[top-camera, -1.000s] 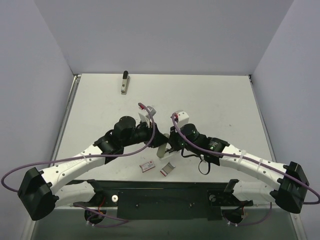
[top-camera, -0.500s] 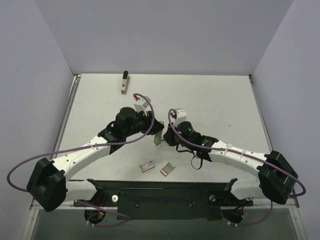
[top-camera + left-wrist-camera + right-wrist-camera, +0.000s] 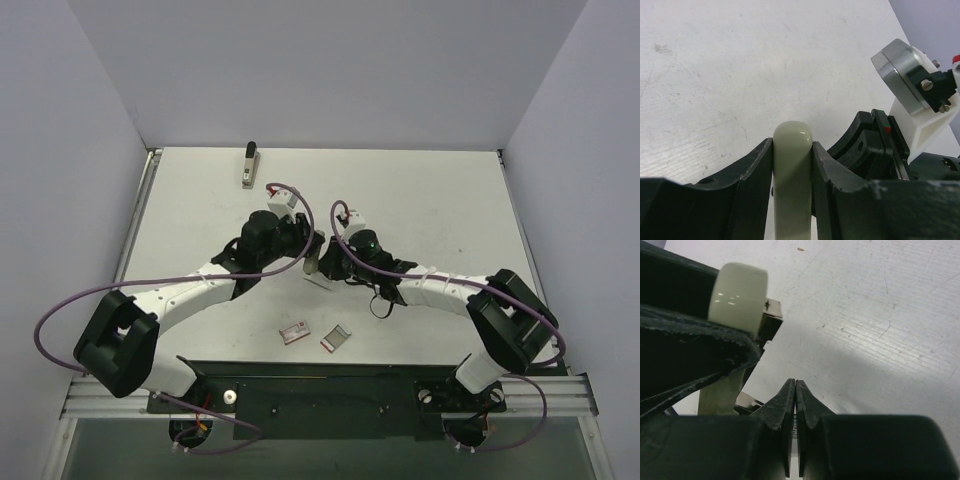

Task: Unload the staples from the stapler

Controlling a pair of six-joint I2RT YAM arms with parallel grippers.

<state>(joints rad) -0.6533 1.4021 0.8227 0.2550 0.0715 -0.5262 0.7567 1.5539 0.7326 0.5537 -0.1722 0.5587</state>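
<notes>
White tabletop (image 3: 450, 200) between pale grey walls, with both arms bent inward and nearly touching around its middle. Left gripper (image 3: 792, 147): clamped on a cream round-ended bar (image 3: 792, 190), one finger on each side. Right gripper (image 3: 795, 386): jaws pressed fully together, nothing seen between them, tips low and just beside that bar and the brown metal piece (image 3: 771, 315) under it. Stapler (image 3: 248, 166): flat at the far left, black tip toward the far edge, well apart from both grippers. Small red-and-white box (image 3: 294, 332) and small grey box (image 3: 336, 337): near the near edge, close together but not touching.
</notes>
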